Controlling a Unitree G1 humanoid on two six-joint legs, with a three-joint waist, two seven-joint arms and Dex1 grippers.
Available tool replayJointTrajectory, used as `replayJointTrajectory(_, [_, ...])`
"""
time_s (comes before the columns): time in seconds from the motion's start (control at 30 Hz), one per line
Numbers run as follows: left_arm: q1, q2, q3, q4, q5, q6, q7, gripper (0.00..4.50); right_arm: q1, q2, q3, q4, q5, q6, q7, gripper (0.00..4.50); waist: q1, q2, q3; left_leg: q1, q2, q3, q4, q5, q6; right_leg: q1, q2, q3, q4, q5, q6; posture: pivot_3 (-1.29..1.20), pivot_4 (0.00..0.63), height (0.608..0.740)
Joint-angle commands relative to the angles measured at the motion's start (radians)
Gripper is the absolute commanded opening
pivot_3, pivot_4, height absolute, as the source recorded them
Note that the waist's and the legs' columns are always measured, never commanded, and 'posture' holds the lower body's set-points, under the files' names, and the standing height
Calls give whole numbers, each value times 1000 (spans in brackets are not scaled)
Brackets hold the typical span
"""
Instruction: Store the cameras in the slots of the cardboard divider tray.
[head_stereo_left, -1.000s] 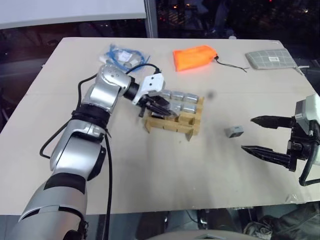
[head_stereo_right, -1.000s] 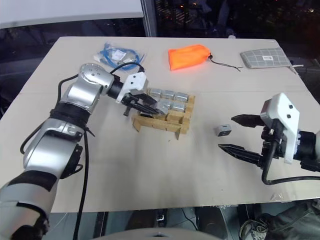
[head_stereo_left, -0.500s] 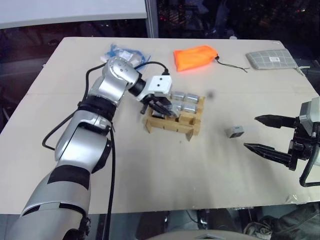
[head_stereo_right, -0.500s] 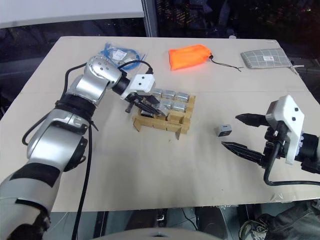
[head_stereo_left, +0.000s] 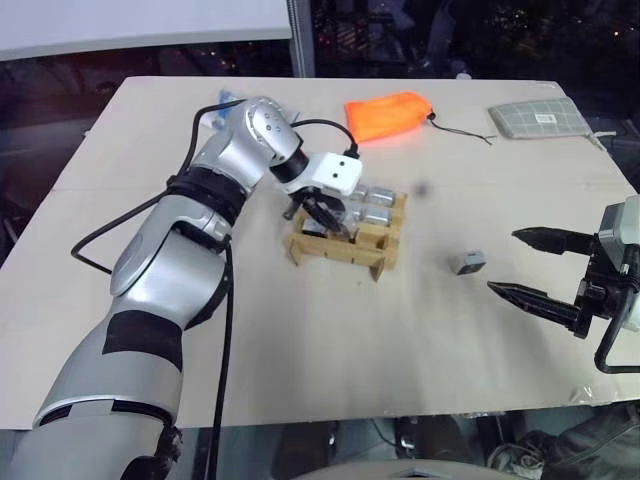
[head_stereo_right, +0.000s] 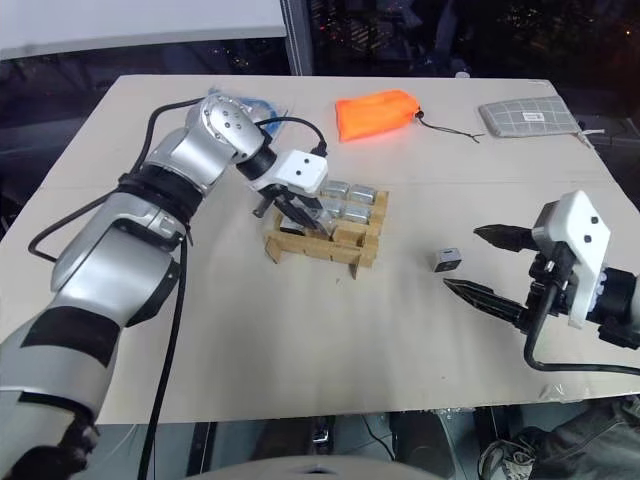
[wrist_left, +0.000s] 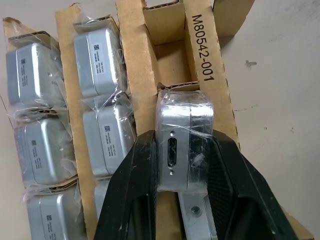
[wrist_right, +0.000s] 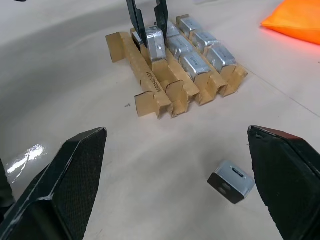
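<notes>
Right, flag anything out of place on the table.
One camera lies loose on the table, apart from the cardboard divider tray, between it and the open right gripper. Nothing looks spilled or damaged.

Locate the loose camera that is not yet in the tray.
The loose camera lies on the table, right of the cardboard divider tray and just ahead of the open right hand.
</notes>
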Motion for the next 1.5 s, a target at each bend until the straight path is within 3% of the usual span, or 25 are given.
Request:
replayJointTrajectory(0.03, [10, -7, -7, 2, 28, -19, -4, 766, -4, 1, -23, -21, 10, -32, -10, 4469, 0, 0, 0, 0, 0, 0, 0, 0, 0, 0, 0, 0, 0, 0, 0, 0, 150, 740])
replayJointTrajectory(0.07, [14, -13, 6, 1, 33, -25, -4, 1777, -2, 0, -23, -20, 9, -34, -10, 4500, 0, 0, 0, 0, 0, 0, 1, 0, 0, 0, 0, 0, 1, 0, 0, 0, 150, 740])
replayJointTrajectory(0.13, [25, -23, 37, -4, 30, -12, -4, 2422, 1, -1, -24, -18, 10, -39, -11, 4500, 0, 0, 0, 0, 0, 0, 1, 0, 0, 0, 0, 0, 1, 0, 0, 0, 150, 740])
replayJointTrajectory(0.23, [43, -8, 33, -32, -15, 32, -4, 3878, 3, -3, -25, -16, 10, -43, -10, 4500, 0, -1, 0, -1, 0, 0, 1, 0, 0, 0, 0, 0, 0, 0, 0, 0, 150, 740])
replayJointTrajectory(0.3, [53, 0, 50, -53, -40, 65, -4, 4441, 5, -2, -24, -16, 9, -46, -11, 4500, 1, -1, 0, -1, 0, 0, 1, 0, 0, 0, 0, 0, 0, 0, 0, 0, 150, 740])
replayJointTrajectory(0.47, [84, 41, 109, -132, -119, 154, -4, 4441, 5, 1, -12, -13, 10, -55, -15, 4500, 0, -1, 0, -1, 0, 0, 2, 0, 0, 0, 0, 0, 1, 0, 0, 0, 150, 740])
replayJointTrajectory(0.63, [119, 101, 194, -291, -292, 338, -4, 4441, 0, -2, 1, -3, 6, -64, -5, 4500, -1, -1, 0, -1, 1, 0, 2, 0, 0, 0, 0, 0, 1, 0, 0, 0, 150, 740])
replayJointTrajectory(0.83, [202, 155, 389, -511, -500, 606, -4, 4441, -3, -1, 31, 16, -16, -83, 8, 4500, -2, -1, 0, -1, 1, 0, 2, 0, 0, 0, 0, 0, 1, 0, 0, 0, 150, 740])
replayJointTrajectory(1.13, [533, 222, 742, -878, -781, 829, 136, 4441, 12, 56, 158, 122, -195, -204, 21, 4500, -5, 0, 0, 1, 1, 1, 2, 3, -5, 0, 0, 2, 3, 0, 0, 0, 150, 740])
replayJointTrajectory(1.33, [799, 284, 916, -1109, -912, 957, 269, 4441, -8, 102, 294, 296, -383, -386, 85, 4500, -3, -1, 0, 2, 1, 1, 3, 3, -5, 1, -1, 2, 4, 0, 0, 0, 150, 740])
replayJointTrajectory(1.5, [942, 335, 976, -1206, -941, 983, 340, 4441, -99, 92, 392, 478, -496, -525, 186, 4500, -10, -1, 0, 3, 1, 2, 3, 3, -5, 1, 0, 3, 5, 0, 0, 0, 150, 740])
